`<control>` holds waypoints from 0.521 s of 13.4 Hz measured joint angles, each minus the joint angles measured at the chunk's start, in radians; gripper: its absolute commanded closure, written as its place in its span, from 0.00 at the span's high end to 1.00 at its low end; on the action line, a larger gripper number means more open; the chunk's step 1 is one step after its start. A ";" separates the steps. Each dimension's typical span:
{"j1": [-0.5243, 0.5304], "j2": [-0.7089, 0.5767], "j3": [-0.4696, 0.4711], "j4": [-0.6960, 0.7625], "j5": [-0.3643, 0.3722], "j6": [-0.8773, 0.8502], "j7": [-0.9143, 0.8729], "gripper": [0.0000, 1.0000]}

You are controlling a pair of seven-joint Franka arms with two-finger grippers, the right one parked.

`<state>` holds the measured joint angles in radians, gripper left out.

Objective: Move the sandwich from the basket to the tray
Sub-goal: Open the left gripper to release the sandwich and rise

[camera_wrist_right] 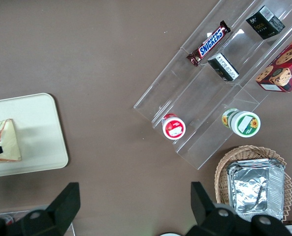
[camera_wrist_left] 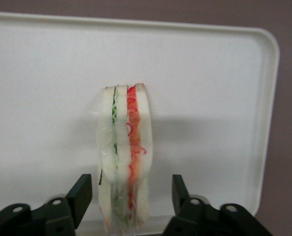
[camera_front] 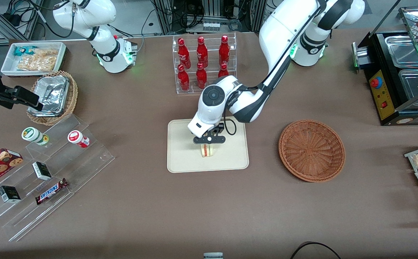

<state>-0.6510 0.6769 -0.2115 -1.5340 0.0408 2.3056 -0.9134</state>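
Over tray (camera_front: 180, 158) | gripper (camera_front: 209, 141) pointing down | fingers (camera_wrist_left: 81, 196) open, straddling sandwich (camera_wrist_left: 125, 157), not touching

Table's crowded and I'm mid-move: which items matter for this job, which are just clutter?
Job: sandwich standing on the tray; emptied basket; hand open, straddling the sandwich.
Clutter: red bottles, Snickers bar, foil containers.

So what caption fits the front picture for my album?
The end effector, open, sits just above the sandwich standing on the tray; the basket is empty.
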 measured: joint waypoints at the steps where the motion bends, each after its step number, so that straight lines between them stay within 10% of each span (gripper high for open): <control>1: 0.002 -0.035 0.001 0.001 0.000 -0.030 -0.032 1.00; 7: 0.154 -0.336 0.013 0.006 0.000 -0.459 -0.101 1.00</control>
<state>-0.4973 0.3408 -0.1982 -1.5283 0.0405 1.8468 -1.0144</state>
